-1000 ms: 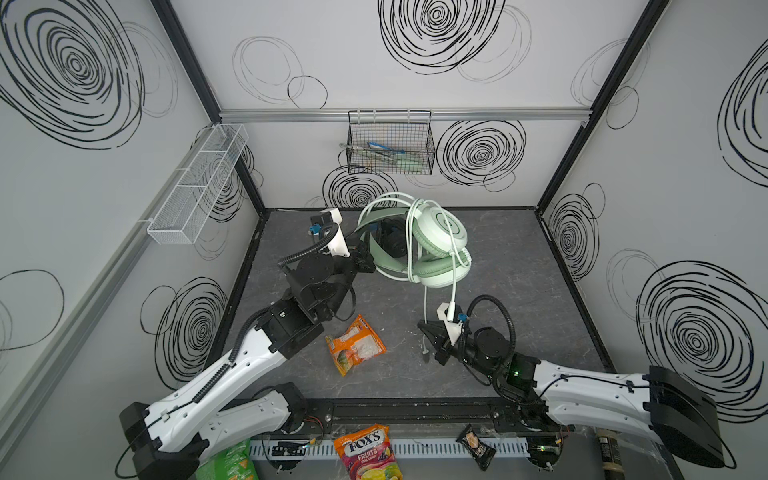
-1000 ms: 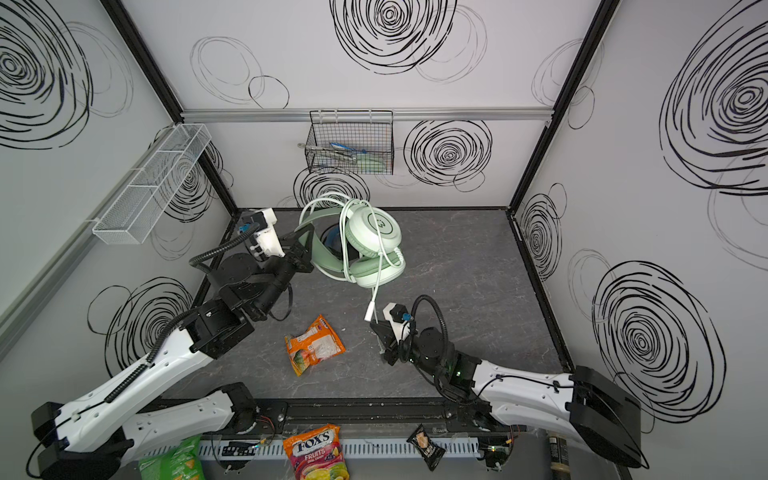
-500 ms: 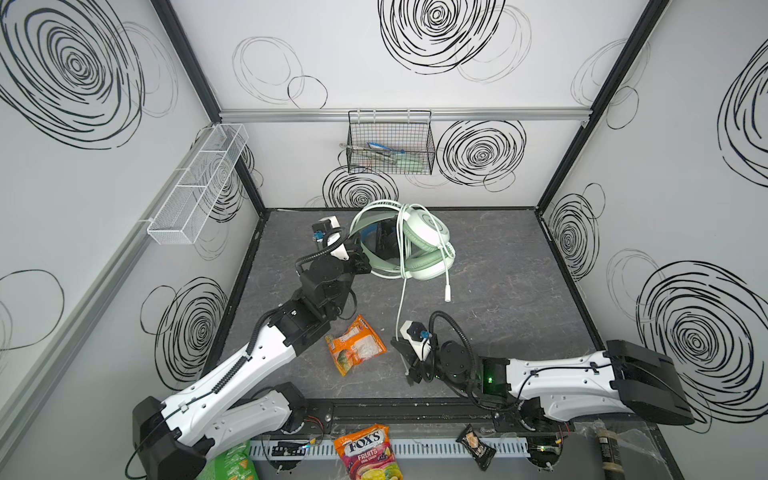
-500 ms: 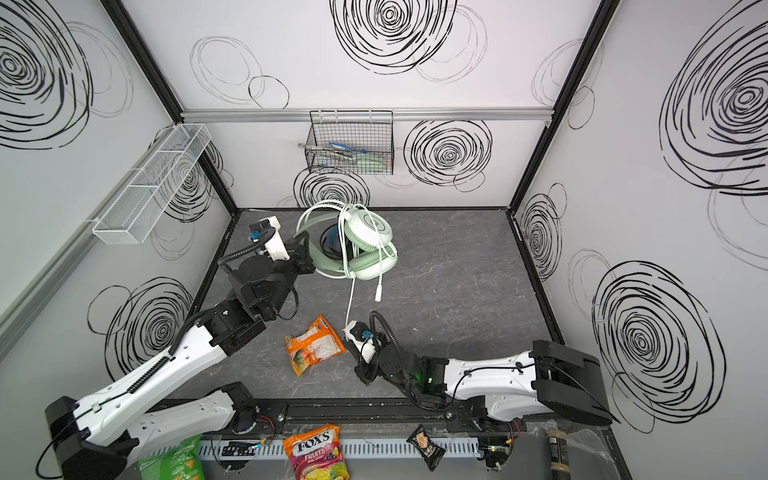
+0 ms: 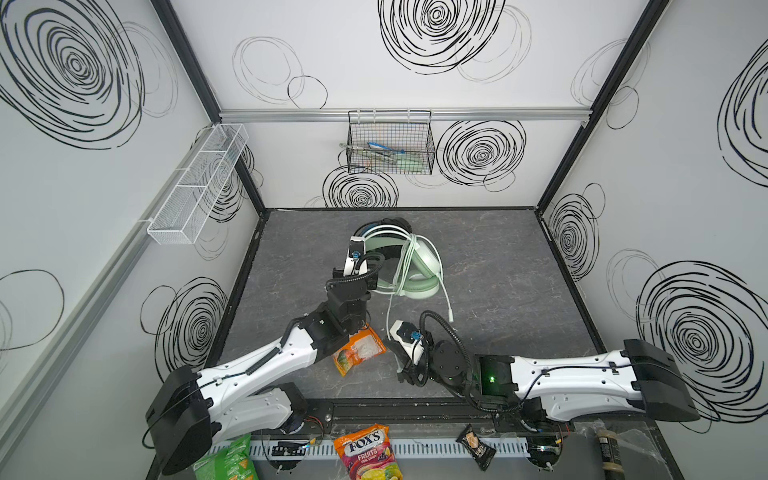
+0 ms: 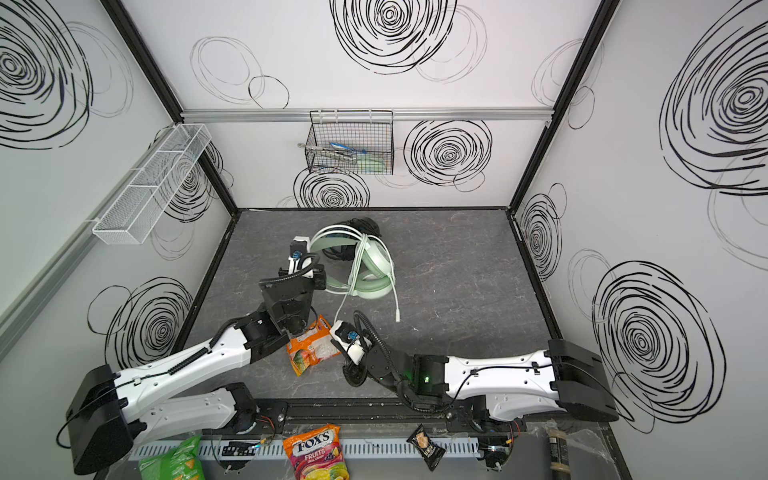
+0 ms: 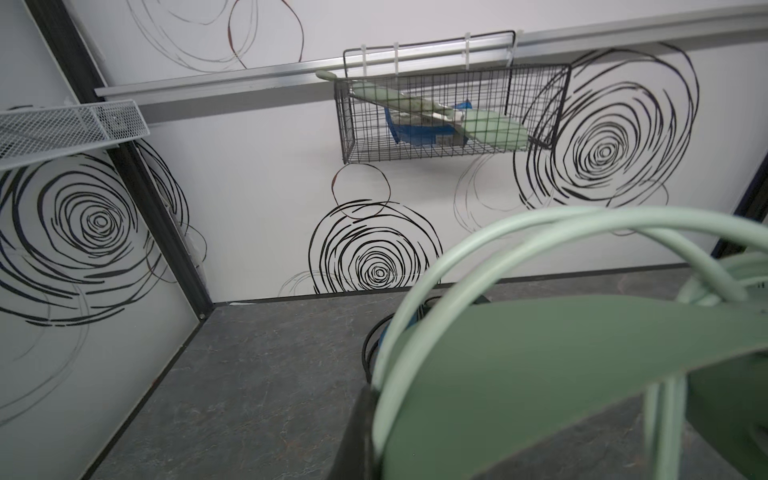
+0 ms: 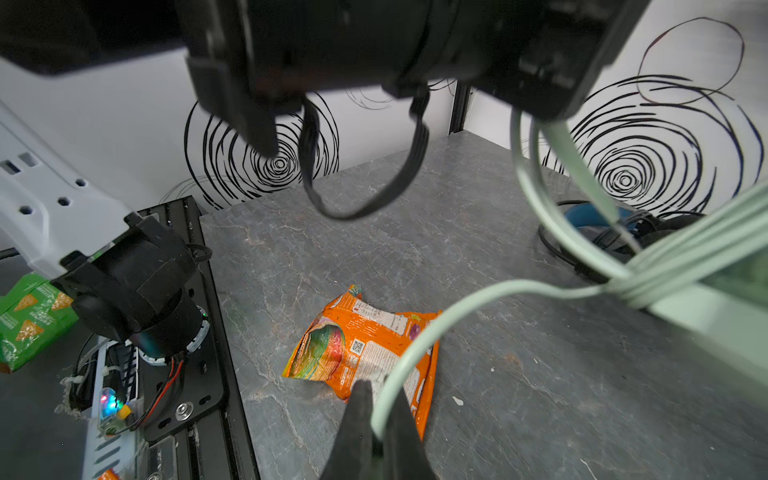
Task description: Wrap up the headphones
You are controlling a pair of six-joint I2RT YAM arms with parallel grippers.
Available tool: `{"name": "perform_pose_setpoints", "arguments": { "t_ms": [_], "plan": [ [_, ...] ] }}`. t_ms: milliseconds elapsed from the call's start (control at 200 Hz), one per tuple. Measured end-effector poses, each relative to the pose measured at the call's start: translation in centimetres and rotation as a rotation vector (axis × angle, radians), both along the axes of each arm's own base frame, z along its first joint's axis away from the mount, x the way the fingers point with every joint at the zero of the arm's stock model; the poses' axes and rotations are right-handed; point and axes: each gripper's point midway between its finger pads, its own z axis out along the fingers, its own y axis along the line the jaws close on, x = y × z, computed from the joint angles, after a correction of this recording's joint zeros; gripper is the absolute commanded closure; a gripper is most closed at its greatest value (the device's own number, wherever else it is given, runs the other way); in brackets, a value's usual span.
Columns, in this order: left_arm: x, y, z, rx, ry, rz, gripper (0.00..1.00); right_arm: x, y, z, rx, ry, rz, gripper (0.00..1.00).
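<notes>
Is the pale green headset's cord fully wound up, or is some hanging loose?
Partly wound. Several turns of cord cross the headset, but one stretch runs to the right arm's fingers, and the plug end trails free.

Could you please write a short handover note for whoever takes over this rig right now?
Left gripper: shut on the mint headset, at its headband.
Right gripper: shut on its whitish cable.
Black headset lies behind the mint one, toward the back wall.
Done: several cable turns around the mint headset.
Left: wind in the slack and loose plug end; the black headset is apparently wrapped already.
</notes>
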Motion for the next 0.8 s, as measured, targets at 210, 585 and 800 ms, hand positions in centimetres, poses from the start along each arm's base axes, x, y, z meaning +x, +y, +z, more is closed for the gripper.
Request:
{"name": "perform_pose_setpoints", "arguments": {
  "t_ms": [210,585,800],
  "plan": [
    [-0.3,-1.7,-0.8,0.131,0.007,-0.024,1.0,0.1,-1.7,2.0,0.011,-0.036,-0.006,1.0],
    [-0.1,-4.5,-1.3,0.173,0.033,-0.098,1.0,0.4,-5.5,5.5,0.058,-0.079,-0.038,1.0],
    [-0.2,-6.4,-3.0,0.206,0.104,-0.176,1.0,0.9,-7.0,5.3,0.006,-0.115,-0.071,1.0]
  ]
}}
